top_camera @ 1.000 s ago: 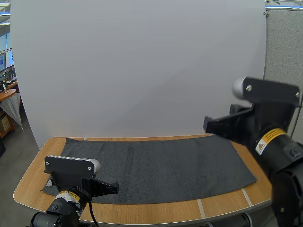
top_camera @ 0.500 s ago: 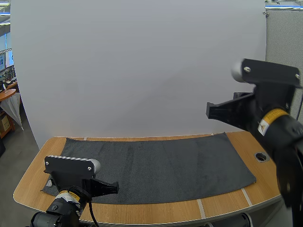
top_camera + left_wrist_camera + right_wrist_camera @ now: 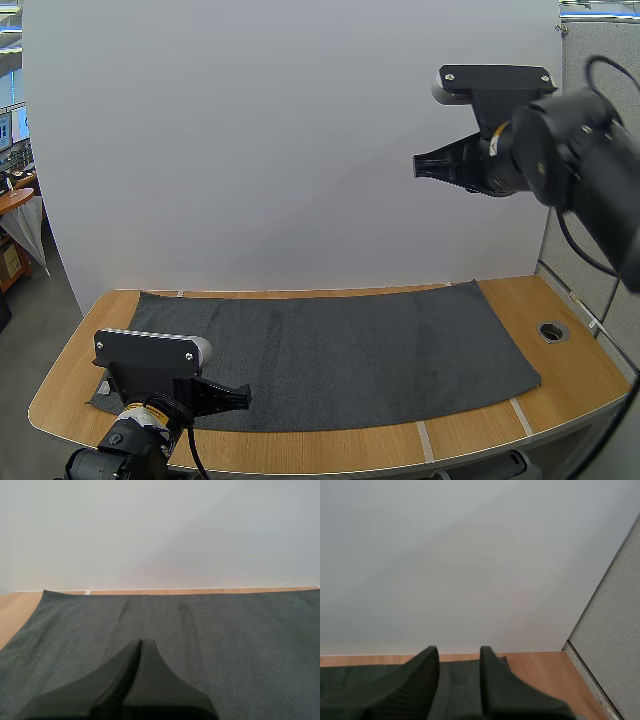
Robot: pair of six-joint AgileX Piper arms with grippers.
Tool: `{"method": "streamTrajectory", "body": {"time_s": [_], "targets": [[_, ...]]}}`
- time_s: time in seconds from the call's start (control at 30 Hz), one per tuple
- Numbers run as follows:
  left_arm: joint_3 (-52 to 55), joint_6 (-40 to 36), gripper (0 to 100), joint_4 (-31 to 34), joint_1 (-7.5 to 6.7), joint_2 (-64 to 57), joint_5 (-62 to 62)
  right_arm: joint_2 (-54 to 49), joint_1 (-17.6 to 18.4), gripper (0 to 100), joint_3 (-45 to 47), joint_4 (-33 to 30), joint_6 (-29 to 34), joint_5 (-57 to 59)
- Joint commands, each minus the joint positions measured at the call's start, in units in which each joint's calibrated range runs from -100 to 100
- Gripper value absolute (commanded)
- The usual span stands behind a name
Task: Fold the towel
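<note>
The left gripper is clenched empty, the flat dark towel beneath and ahead of its tips; the right gripper hangs released, high above the towel.

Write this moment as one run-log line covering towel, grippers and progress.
towel: flat, unfolded on table | left gripper: shut, low over towel's near-left corner | right gripper: open, high above towel's right end | fold: not started

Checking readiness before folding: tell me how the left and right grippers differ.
The left gripper is shut, its fingers together as one wedge; the right gripper is open, its fingers apart. The left gripper sits low over the dark grey towel near its left front edge; the right gripper hangs high above the table. Both hold nothing.
</note>
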Motion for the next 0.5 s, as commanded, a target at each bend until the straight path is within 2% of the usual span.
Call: {"method": "streamTrajectory", "body": {"time_s": [0.0,0.07,0.13,0.3,0.47], "targets": [[0.06,-0.13,0,-0.96,-0.17,-0.19,-1.34,1.71,-0.16,100,-0.59,-4.76,0.11,-0.47],[0.06,-0.13,0,-0.96,-0.17,-0.19,-1.34,2.93,-0.78,100,-0.59,-9.05,0.11,-2.91],[0.06,-0.13,0,-0.96,-0.17,-0.19,-1.34,4.53,-2.72,100,-0.59,-9.25,0.26,-6.97],[0.06,-0.13,0,-0.96,-0.17,-0.19,-1.34,12.25,-10.59,100,-0.59,-4.66,0.38,-17.84],[0.06,-0.13,0,-0.96,-0.17,-0.19,-1.34,23.11,-16.02,100,-0.76,-2.23,-0.21,-24.18]]}}
